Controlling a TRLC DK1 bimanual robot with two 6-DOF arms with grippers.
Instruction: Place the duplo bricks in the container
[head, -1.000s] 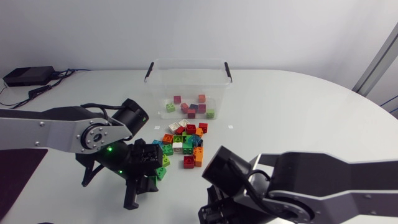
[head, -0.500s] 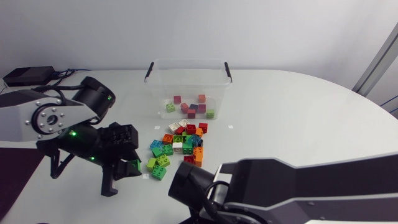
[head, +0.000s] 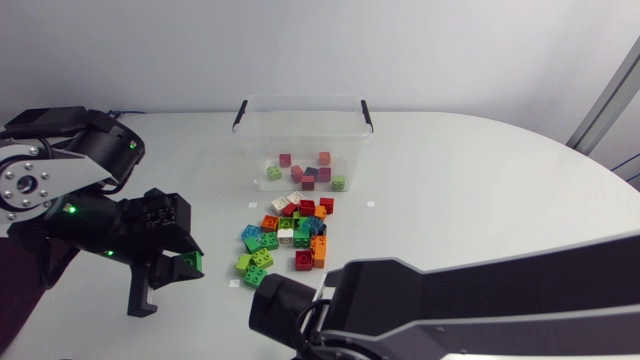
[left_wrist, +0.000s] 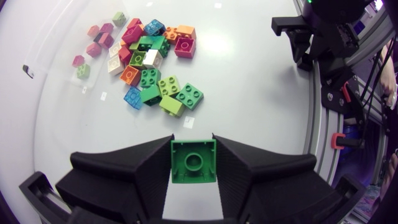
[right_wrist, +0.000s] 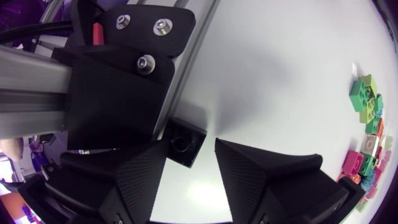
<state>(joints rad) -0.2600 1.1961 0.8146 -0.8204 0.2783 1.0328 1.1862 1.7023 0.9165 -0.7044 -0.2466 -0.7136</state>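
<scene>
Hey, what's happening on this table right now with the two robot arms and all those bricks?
The left gripper is shut on a green brick, off to the side of the loose pile. The clear container holds a handful of bricks, but most lie outside, in front of it. The right gripper is open and empty near the table's edge, away from the pile.
</scene>
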